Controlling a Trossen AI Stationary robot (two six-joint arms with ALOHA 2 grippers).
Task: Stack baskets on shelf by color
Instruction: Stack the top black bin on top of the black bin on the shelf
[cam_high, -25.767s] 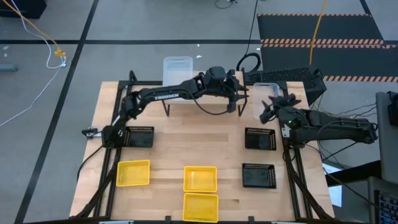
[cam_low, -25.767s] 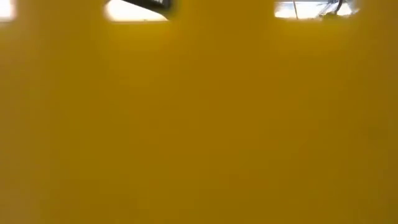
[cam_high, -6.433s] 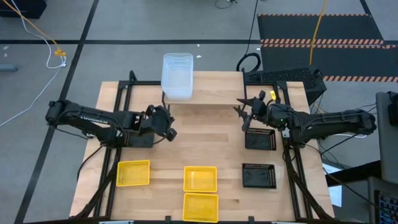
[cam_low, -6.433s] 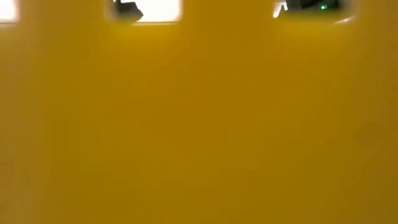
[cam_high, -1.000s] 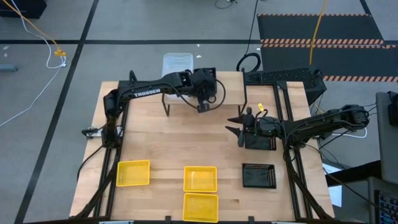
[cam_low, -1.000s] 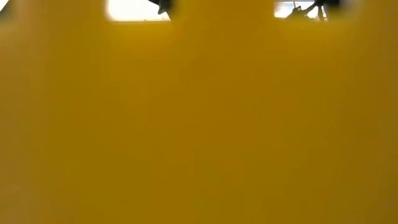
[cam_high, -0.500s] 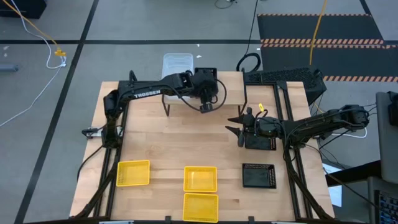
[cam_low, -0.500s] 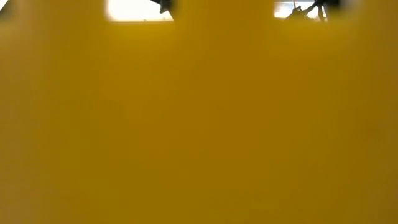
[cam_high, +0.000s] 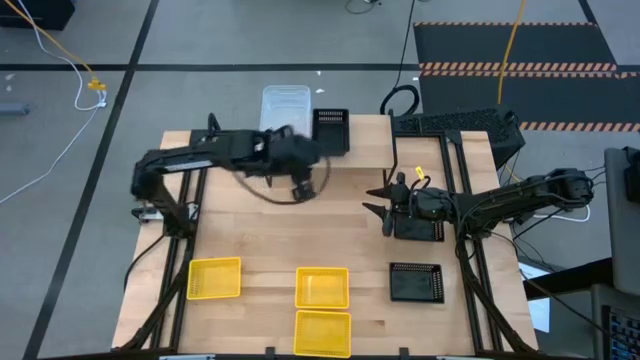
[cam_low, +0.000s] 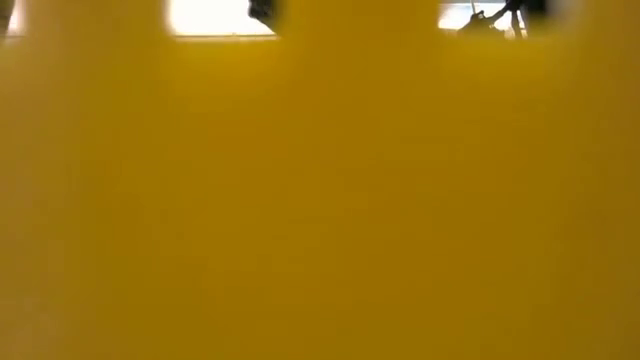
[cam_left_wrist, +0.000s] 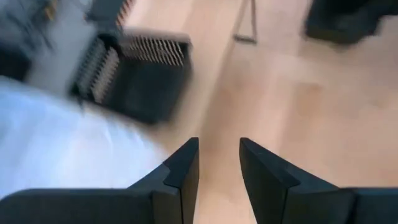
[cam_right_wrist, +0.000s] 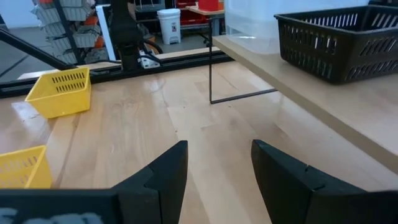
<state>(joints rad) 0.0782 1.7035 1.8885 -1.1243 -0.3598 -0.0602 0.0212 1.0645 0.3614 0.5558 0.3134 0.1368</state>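
While the black perforated plastic basket (cam_high: 331, 131) sits on the light wood shelf (cam_high: 345, 157), just beside the clear translucent plastic basket stack (cam_high: 285, 108), the left gripper (cam_high: 297, 187) is off it, over bare tabletop in front of the shelf. Left wrist view: both dark fingers (cam_left_wrist: 178, 174) are spread with a gap, nothing between them; black basket (cam_left_wrist: 138, 74) and clear stack (cam_left_wrist: 50, 130) are ahead of them, blurred.

Right gripper (cam_high: 382, 207) hovers at the table's right-centre, just beside another black perforated basket (cam_high: 420, 226) that its arm partly covers. Right wrist view: fingers (cam_right_wrist: 163, 171) apart, empty, aimed across the wooden tabletop (cam_right_wrist: 124, 130) at the shelf edge (cam_right_wrist: 292, 87) with the black basket (cam_right_wrist: 339, 40) on it.

A third black basket (cam_high: 414, 282) lies nearer the front right. Three bright yellow perforated baskets sit on the table at the front: one at left (cam_high: 215, 278), one in the centre (cam_high: 322, 287), one touching it at the front edge (cam_high: 322, 333). Two of them show in the right wrist view (cam_right_wrist: 59, 92), (cam_right_wrist: 22, 168).

Low view is blocked by a yellow basket wall (cam_low: 320, 200) right against the lens; only slivers of arm show through its holes.
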